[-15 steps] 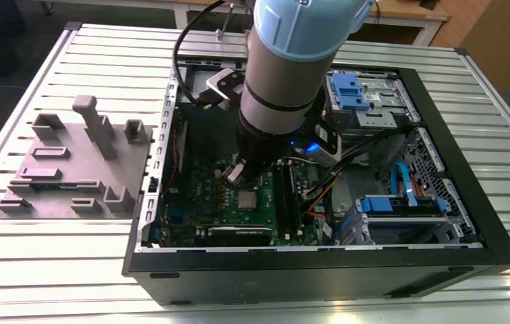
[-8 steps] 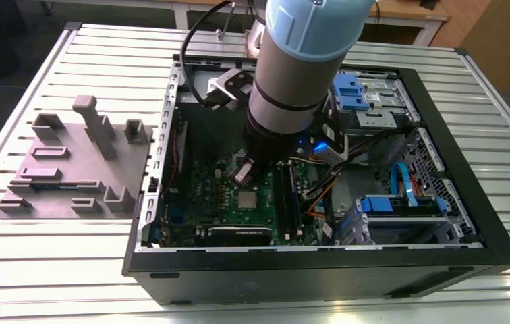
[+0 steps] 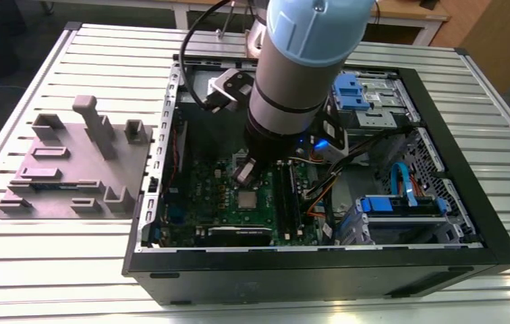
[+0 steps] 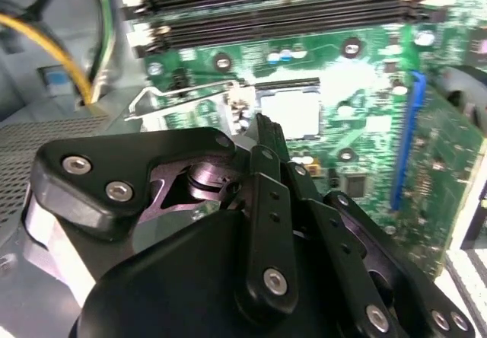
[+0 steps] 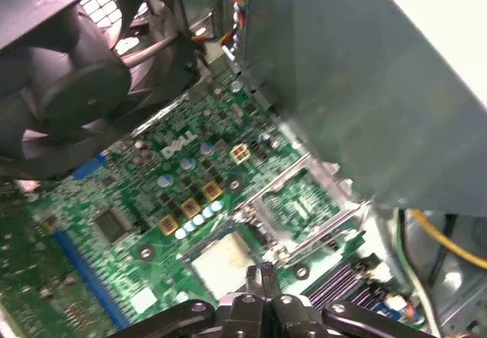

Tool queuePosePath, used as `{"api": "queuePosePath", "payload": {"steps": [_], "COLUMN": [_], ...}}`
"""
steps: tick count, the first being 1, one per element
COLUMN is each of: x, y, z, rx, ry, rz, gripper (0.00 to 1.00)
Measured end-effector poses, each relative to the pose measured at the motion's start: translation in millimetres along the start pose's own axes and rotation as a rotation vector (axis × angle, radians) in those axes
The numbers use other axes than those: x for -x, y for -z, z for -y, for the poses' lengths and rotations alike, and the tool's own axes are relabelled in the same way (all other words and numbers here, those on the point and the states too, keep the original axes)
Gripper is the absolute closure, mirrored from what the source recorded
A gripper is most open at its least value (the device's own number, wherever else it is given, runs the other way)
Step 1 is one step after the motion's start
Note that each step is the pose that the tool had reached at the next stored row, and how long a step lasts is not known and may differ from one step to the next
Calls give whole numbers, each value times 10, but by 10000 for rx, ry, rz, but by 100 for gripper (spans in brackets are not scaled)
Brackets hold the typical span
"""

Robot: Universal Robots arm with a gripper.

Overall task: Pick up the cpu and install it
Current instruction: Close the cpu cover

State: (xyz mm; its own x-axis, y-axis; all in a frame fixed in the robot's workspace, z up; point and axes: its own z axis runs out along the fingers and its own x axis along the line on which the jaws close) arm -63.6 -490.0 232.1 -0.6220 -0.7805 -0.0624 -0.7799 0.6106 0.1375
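End effector (image 4: pixel 268 129) fingers together, empty, tip at cpu (image 4: pixel 291 113) edge, contact unclear. The cpu lies in socket, hold-down frame (image 5: pixel 304 201) open beside it. Exterior view: grey fixture (image 3: pixel 71 162) on table (image 3: pixel 39 270), then case (image 3: pixel 327 277) walls hemming arm (image 3: pixel 295 67).

1. The exterior view looks steeply down from off the arm, far enough back to take in the whole open black metal computer case (image 3: pixel 327 277) on the slatted silver metal table (image 3: pixel 48 270).
2. The second wrist view sits close, looking over the black jointed gripper (image 4: pixel 266 129) onto the flat green motherboard (image 4: pixel 365 79).
3. The first wrist view is equally close, seemingly facing from the opposite side.
4. All three share the board around the small square silver-grey cpu (image 3: pixel 247 198).
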Motion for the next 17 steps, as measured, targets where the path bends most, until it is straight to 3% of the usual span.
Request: {"api": "queuePosePath", "payload": {"steps": [4, 6, 7, 8, 13, 15, 16, 17], "x": [0, 0, -1, 0, -1, -2, -3, -3], "y": [0, 0, 0, -2, -15, -16, -18, -18], "z": [0, 0, -1, -1, 2, 1, 3, 4], "rx": [439, 614, 639, 643, 723, 734, 743, 808], "ry": [151, 246, 297, 391, 1257, 1501, 1535, 1553], "rz": [550, 777, 819, 813, 673, 646, 689, 815], "gripper": [90, 90, 90, 90, 90, 90, 90, 90]}}
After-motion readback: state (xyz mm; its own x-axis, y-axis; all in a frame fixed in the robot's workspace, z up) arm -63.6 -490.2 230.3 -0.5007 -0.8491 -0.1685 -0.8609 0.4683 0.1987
